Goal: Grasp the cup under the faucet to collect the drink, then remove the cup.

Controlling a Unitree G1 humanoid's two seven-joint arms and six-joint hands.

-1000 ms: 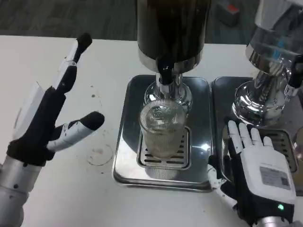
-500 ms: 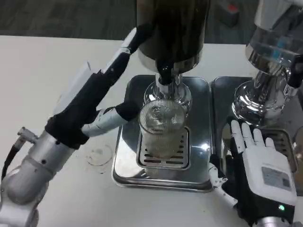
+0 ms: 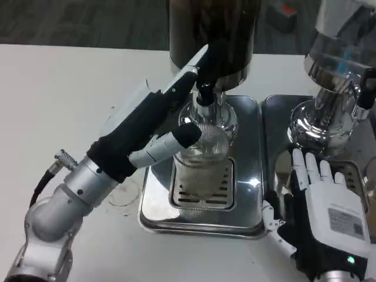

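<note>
under the faucet (image 3: 205, 93), one cup (image 3: 200, 161); left hand (image 3: 157, 126) fingers spread beside it.

You get even, fairly bright light from overhead, and the white table (image 3: 70, 88) reads clean with no harsh shadows. Glare is strongest on the chrome: bright streaks on the tray (image 3: 154, 194) rim and on the second dispenser (image 3: 329, 117) at right, whose top washes out pale. The dark tank (image 3: 214, 29) above the faucet (image 3: 205, 94) swallows detail. The cup (image 3: 202, 161) shows soft highlights on its ribbed glass. The left hand (image 3: 155, 126) is slightly smeared along its fingers; the right hand (image 3: 320, 205) is sharper, with a small green light glowing near its wrist. The floor beyond the table is dim and soft.
</note>
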